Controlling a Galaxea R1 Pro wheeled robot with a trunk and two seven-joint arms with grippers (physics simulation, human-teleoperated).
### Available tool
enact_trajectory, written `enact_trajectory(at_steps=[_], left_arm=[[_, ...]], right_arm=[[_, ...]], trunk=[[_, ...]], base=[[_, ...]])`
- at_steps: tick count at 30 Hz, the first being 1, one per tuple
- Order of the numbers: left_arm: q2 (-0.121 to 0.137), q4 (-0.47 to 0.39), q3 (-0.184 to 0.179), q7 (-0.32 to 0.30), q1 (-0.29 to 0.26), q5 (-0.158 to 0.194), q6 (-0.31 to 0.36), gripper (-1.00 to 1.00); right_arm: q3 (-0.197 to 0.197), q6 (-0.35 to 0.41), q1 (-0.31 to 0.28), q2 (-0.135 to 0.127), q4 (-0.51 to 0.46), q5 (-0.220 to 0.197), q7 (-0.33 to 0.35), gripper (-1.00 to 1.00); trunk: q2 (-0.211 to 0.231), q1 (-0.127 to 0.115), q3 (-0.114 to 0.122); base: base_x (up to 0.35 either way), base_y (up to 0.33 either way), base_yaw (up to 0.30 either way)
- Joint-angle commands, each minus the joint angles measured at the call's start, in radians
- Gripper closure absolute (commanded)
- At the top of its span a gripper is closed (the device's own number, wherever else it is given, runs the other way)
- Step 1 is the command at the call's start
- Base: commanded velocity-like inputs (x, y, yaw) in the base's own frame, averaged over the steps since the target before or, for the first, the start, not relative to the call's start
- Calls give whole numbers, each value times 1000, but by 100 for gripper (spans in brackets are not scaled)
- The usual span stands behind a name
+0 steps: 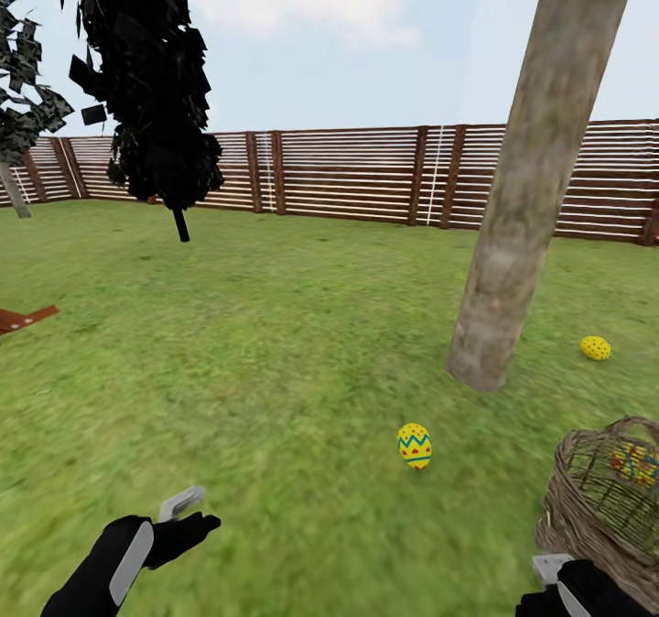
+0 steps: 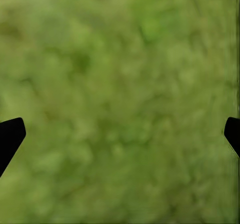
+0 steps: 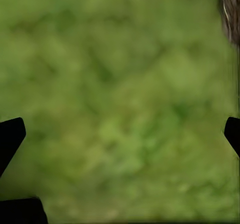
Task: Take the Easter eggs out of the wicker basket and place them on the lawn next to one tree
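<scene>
Yellow egg [image 1: 415,445] on grass beyond left tool [image 1: 188,516]

Black arms with grey panels, left hand [image 1: 188,518] black with grey bracket

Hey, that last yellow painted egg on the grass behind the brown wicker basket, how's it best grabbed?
Probably from straight above: the yellow painted egg sits on the grass behind the brown wicker basket. Pinch its rounded middle, using the open right gripper nearest it.

woven wicker basket [image 1: 586,498]; rough pale bark on tree [image 1: 540,178]; slatted wooden fence [image 1: 366,173]; mottled lawn [image 1: 275,351]
</scene>
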Motion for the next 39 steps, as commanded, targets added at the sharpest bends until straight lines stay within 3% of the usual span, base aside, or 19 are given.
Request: enact_trajectory(at_steps=[1, 26, 39], left_arm=[[0, -1, 4, -5, 0, -2, 6, -100], [0, -1, 4, -3, 0, -2, 6, -100], [-1, -2, 4, -4, 0, -2, 4, -100]], right_arm=[[4, 4, -1, -1, -1, 5, 5, -100], [3, 4, -1, -1, -1, 6, 5, -100], [5, 2, -1, -1, -1, 7, 5, -100]], trunk=[[0, -1, 3], [6, -12, 100], [97, -62, 140]], base=[[0, 0, -275], [0, 0, -281], [-64, -91, -181]])
